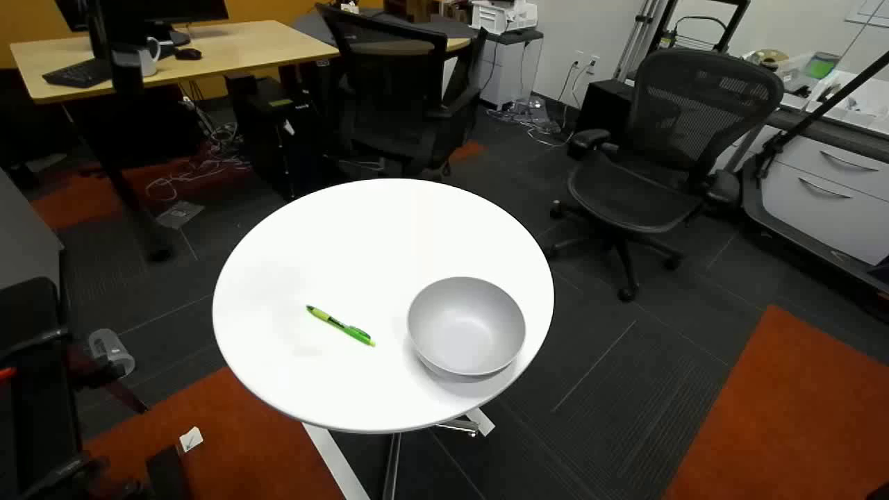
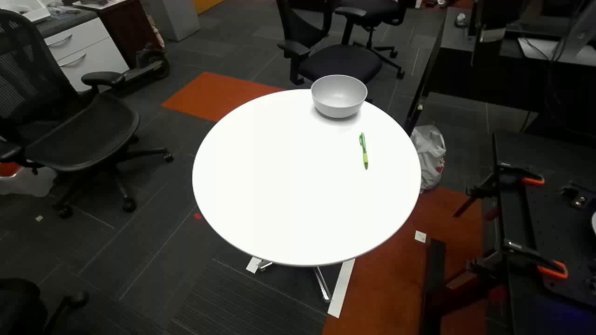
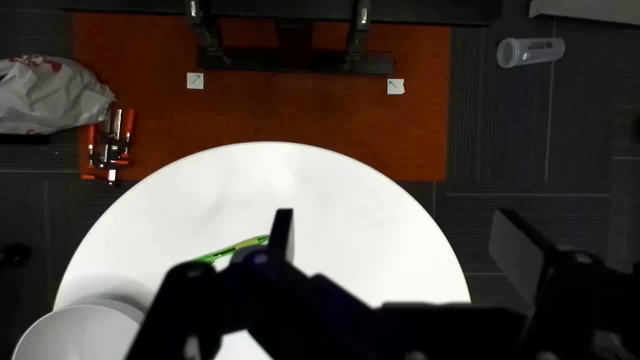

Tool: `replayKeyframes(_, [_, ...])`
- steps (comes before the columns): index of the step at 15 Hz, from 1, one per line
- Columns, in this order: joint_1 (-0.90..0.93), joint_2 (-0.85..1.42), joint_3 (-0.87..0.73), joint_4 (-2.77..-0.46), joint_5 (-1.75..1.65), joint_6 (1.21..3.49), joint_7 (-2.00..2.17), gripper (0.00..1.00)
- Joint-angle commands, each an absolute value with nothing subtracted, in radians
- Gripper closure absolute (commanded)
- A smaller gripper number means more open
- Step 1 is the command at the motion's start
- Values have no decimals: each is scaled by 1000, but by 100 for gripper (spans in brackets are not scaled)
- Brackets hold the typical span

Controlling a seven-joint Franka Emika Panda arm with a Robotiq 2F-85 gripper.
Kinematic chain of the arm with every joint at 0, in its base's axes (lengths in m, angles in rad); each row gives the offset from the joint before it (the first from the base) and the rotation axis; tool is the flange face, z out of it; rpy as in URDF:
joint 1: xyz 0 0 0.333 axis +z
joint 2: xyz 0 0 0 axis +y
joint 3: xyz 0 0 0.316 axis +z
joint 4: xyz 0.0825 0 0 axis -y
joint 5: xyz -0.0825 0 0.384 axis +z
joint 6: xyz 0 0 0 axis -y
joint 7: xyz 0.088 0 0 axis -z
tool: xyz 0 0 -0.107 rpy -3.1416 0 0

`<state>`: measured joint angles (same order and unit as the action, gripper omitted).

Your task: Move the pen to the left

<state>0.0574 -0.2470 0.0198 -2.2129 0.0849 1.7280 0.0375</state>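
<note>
In the wrist view our claw (image 3: 395,245) stands spread wide, with nothing between its fingers (image 3: 516,256). Both exterior views show it at their top edge, so we judge it hangs high above the round table (image 3: 350,210). The pen (image 3: 247,243) lies flat on that table, near nine o'clock from the gap, partly masked by the claw; its barrel points between two and three. Lining up seems the step in hand: we should shift toward nine, centre the gap over mid-barrel, then turn the wrist nearly a quarter so the pads close across the pen, not along it. So thin a barrel calls for a low, slow descent. Farther out, toward eight o'clock, stands the grey bowl (image 3: 80,335), apart from the pen; our fingers should clear its rim.
</note>
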Motion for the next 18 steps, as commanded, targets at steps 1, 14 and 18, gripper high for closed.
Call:
replayKeyframes(1, [49, -247, 27, -2211, 86, 1726, 36, 0])
replayKeyframes(14, [-10, -161, 30, -2340, 27, 2086, 336, 0])
replayKeyframes(18, [-38, -79, 17, -2418, -7, 2305, 530, 0])
